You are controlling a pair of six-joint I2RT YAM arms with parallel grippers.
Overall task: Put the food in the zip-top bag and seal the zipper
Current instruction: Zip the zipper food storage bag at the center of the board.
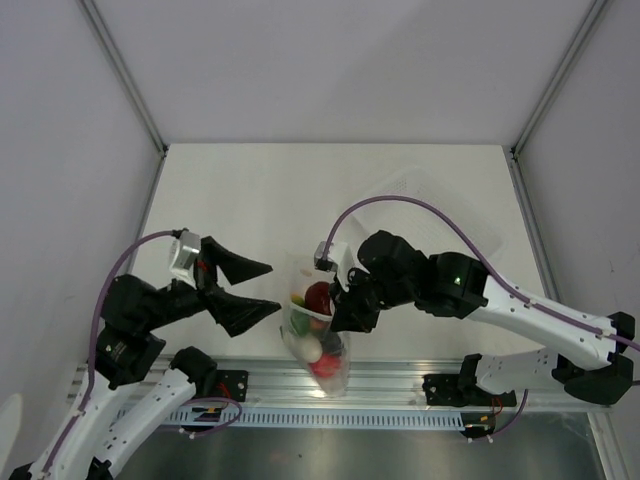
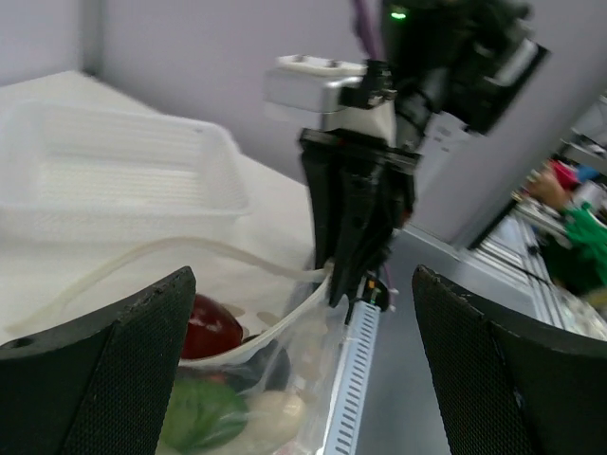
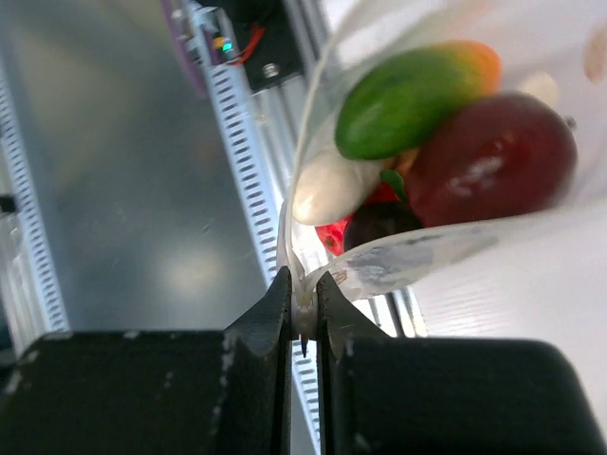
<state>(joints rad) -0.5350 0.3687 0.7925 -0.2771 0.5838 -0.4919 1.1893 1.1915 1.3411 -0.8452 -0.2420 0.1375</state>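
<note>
Though open, bag (image 3: 427, 254) in right pincer (image 3: 303, 308)

The zip-top bag (image 3: 446, 248) is clear, glossy, creased plastic film. Inside it, the mango (image 3: 408, 90), dark red piece (image 3: 493, 156) and white radish (image 3: 332, 185) look smooth and shiny. The tray (image 2: 123, 161) is translucent ribbed plastic. The left hand (image 1: 274, 288) has matt black, finely textured fingers (image 2: 114, 370). The surface (image 1: 250, 200) is matt white.
</note>
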